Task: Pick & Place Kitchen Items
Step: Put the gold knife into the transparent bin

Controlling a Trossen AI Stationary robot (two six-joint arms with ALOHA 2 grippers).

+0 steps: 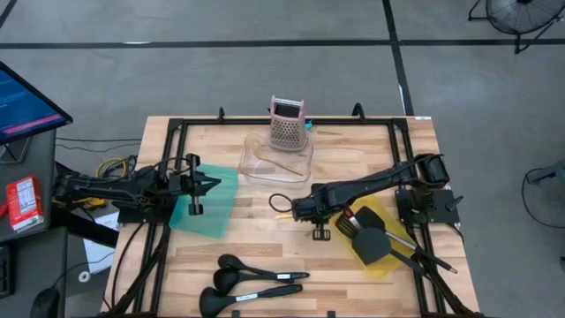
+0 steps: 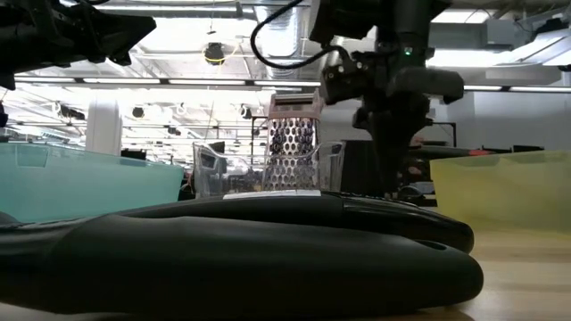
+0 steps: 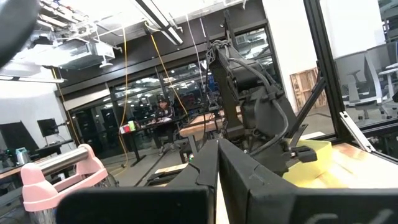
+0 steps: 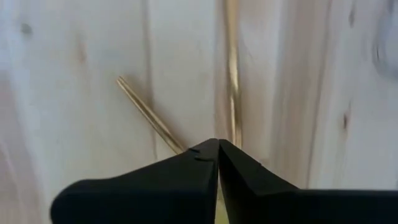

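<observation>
Two thin golden sticks (image 4: 149, 115) lie on the wooden table (image 1: 265, 238) and run together under my right gripper (image 4: 217, 152), which is shut, points down and stands at the table's middle (image 1: 296, 210). Black long-handled ladles (image 1: 252, 265) lie at the near edge. More black utensils (image 1: 371, 243) lie in the yellow tray (image 1: 388, 265) at the right. Another stick (image 1: 284, 165) lies in the clear tray (image 1: 256, 163). My left gripper (image 1: 214, 184) is shut and empty above the teal tray (image 1: 212, 212). My right gripper comes from above, pointing down, with its shut fingertips (image 4: 199, 155) a little above the spot where the slanting stick (image 4: 177, 144) and the straight stick (image 4: 236, 134) meet. The fingertips hide that spot. The sticks' far parts lie close to or on the table.
A pink box grater (image 1: 287, 122) stands at the far edge of the clear tray. A black frame (image 1: 168, 141) runs round the table. A black cable loop (image 1: 281, 201) lies beside my right gripper. Bare wood shows between the trays and the ladles.
</observation>
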